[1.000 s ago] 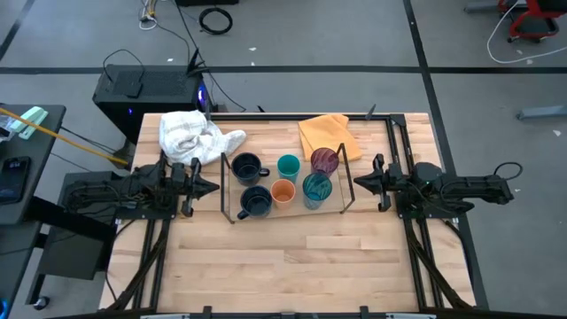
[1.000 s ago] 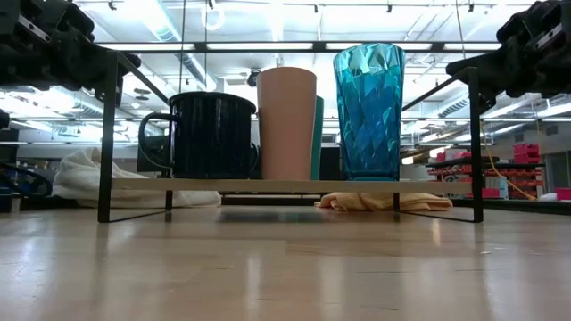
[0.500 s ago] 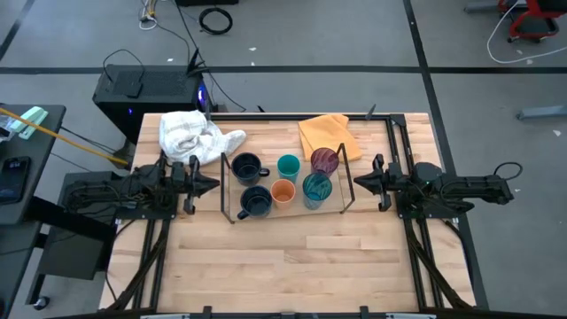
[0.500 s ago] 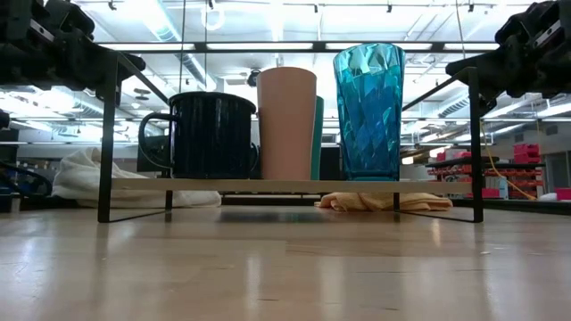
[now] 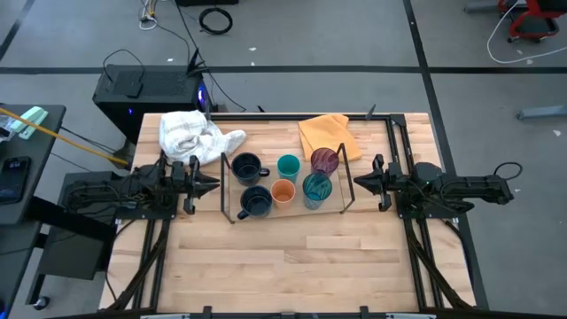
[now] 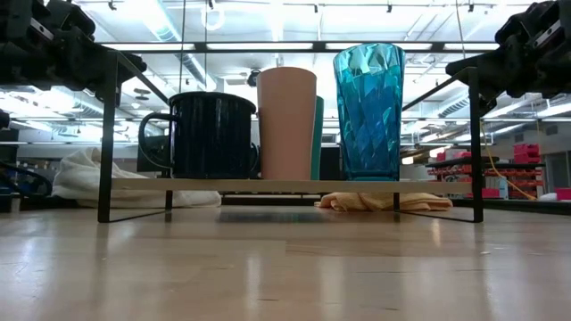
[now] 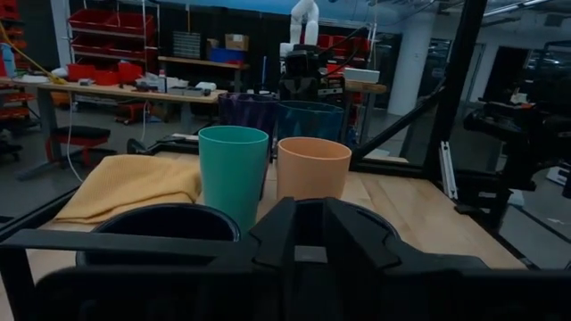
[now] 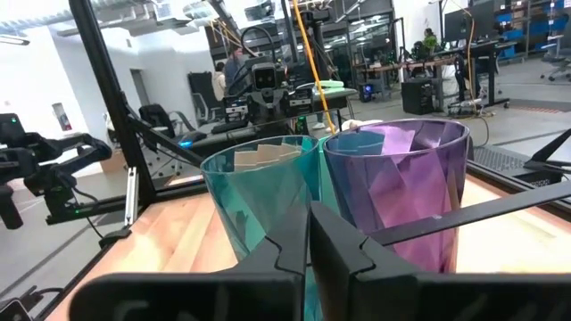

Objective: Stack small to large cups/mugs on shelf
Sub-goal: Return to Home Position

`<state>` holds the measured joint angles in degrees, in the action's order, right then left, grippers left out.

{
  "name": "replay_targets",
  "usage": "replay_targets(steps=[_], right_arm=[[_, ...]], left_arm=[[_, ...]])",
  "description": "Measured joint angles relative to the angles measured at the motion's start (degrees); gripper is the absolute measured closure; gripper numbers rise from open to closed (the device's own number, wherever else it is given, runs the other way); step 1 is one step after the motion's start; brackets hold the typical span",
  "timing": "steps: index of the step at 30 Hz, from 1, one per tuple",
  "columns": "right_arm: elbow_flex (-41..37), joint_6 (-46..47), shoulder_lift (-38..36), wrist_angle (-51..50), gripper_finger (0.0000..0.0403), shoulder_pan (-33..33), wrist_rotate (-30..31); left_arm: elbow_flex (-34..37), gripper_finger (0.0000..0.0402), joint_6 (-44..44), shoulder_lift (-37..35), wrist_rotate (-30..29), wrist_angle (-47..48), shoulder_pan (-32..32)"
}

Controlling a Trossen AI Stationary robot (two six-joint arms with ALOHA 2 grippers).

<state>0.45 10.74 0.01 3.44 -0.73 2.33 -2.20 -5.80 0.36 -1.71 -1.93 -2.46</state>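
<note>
Six cups stand on the shelf [image 5: 293, 212] in two rows. Far row, left to right: dark navy mug [image 5: 245, 166], teal cup [image 5: 288, 166], purple tumbler [image 5: 324, 160]. Near row: second navy mug [image 5: 255, 201], orange cup [image 5: 283, 191], patterned teal tumbler [image 5: 316, 188]. The left gripper [image 5: 211, 185] waits off the shelf's left end and the right gripper [image 5: 359, 182] off its right end, the left slightly open, the right pinched together, both empty.

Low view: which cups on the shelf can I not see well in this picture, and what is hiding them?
1. The purple tumbler is fully hidden in the low view, behind the patterned teal tumbler.
2. The back navy mug is hidden there behind the front navy mug.
3. Of the small teal cup, only a thin strip shows beside the orange cup.
</note>
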Motion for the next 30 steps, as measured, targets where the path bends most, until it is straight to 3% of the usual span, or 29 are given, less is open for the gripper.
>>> replay_targets(steps=[30], right_arm=[[0.0, 0.0, 0.0, 0.0, 0.038, 0.0, 0.0]], left_arm=[[0.0, 0.0342, 0.0, 0.0, 0.0, 0.0, 0.0]])
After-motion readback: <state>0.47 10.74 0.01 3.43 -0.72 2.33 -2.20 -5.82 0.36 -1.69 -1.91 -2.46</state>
